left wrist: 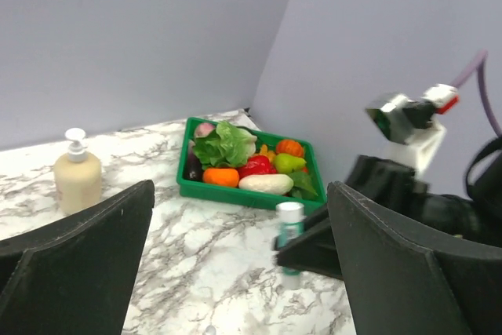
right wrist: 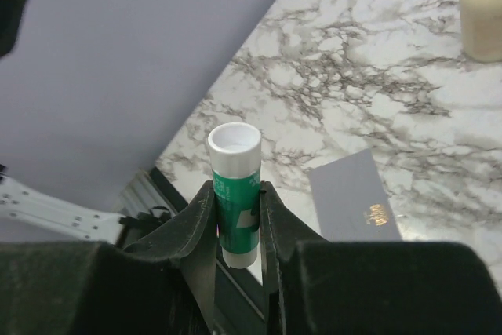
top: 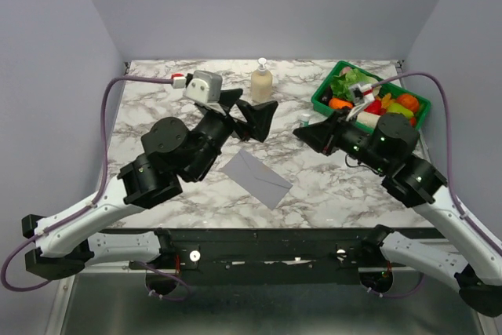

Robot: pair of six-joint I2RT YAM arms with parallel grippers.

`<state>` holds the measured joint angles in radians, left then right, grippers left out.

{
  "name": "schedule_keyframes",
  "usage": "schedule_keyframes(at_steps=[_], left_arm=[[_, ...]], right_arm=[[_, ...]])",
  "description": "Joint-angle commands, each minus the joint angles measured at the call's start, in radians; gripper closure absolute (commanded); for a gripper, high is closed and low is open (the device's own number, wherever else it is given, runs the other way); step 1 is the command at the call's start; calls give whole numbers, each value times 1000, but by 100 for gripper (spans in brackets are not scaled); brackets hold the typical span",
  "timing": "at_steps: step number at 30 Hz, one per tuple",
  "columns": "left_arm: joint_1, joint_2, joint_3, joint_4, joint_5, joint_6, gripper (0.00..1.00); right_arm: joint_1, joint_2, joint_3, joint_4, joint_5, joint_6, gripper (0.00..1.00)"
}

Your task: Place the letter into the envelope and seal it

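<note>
From overhead, the left pincer (top: 251, 115) hangs spread as wide as it goes, with nothing in it. Facing it, the right pincer (top: 304, 132) is clamped on an upright glue stick (top: 304, 120). The envelope (top: 257, 176) lies flat on the counter (top: 337, 186), below and between the two pincers, on the side of the arm bases. The letter shows nowhere; it may already be inside, though from here I can't tell. A green bin (top: 318, 103) sits just behind the right pincer, and a soap bottle (top: 261, 84) stands beyond the left one.

In the left wrist view, the fingers (left wrist: 78, 264) stand far apart around bare air, and the glue stick is dead ahead. The bin beyond holds vegetables (left wrist: 255, 166): leafy green, a red pepper, orange pieces and a pale one.

In the right wrist view, the stick is pinched low on its green body, white top up, and the envelope lies ahead of the jaws and below them.

The risk I see is that nothing pins the envelope. A glue stroke could drag or crumple it, and the low grip might let the stick tilt under pressure.
</note>
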<state>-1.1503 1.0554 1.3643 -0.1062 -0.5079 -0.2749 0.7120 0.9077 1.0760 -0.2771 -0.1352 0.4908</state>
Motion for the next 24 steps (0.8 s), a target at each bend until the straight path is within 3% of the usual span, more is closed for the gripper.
schedule_keyframes(at_steps=[1, 8, 24], left_arm=[[-2, -89, -94, -26, -107, 19, 1], [0, -140, -194, -47, -113, -61, 1], [1, -138, -257, 0, -15, -70, 1]], right_arm=[[3, -165, -51, -94, 68, 294, 99], [3, -328, -132, -71, 92, 501, 99], [1, -369, -154, -116, 194, 528, 99]])
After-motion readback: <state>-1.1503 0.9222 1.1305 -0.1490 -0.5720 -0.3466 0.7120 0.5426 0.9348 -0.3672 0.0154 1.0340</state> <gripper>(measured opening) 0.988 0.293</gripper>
